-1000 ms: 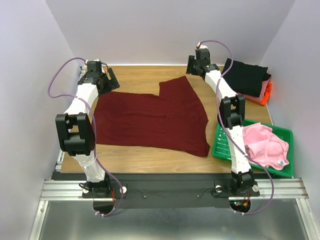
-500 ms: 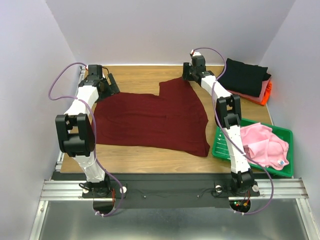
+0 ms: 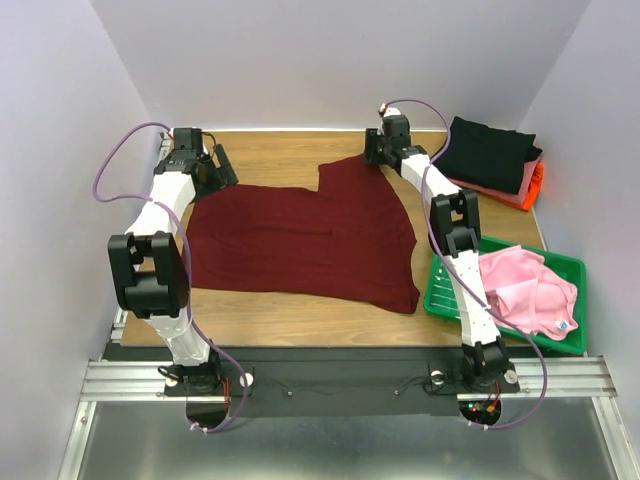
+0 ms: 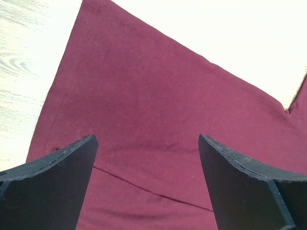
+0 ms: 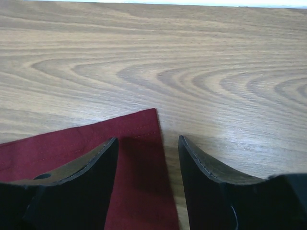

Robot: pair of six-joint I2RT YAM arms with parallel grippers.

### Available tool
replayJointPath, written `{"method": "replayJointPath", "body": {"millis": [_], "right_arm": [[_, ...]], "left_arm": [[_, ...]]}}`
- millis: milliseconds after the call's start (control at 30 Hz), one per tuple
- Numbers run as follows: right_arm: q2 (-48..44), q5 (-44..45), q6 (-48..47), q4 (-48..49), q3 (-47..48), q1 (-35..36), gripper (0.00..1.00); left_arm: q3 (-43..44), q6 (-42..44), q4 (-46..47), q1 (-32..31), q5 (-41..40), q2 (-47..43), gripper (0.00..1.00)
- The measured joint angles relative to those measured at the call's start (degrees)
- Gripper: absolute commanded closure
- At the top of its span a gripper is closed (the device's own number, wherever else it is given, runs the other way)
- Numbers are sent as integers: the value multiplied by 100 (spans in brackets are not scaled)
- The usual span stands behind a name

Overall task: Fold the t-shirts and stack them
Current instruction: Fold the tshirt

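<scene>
My right gripper, half open, and left gripper, wide open, hold nothing over the maroon shirt. Next I probably dip, pinch and fold.

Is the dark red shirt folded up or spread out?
Spread out. The dark red shirt lies flat and wide across the wooden table.

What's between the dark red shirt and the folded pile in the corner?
Between the dark red shirt and the folded pile lies only bare wooden table, the right arm crossing above it; the top view shows it.
</scene>
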Motion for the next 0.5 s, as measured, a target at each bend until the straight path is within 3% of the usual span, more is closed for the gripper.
{"method": "replayJointPath", "body": {"millis": [100, 500], "right_arm": [[17, -120, -44, 52, 0, 0, 43], [28, -334, -136, 232, -114, -20, 73]], "left_arm": [[-31, 2, 2, 0, -2, -20, 1], [61, 42, 79, 0, -339, 286, 1]]}}
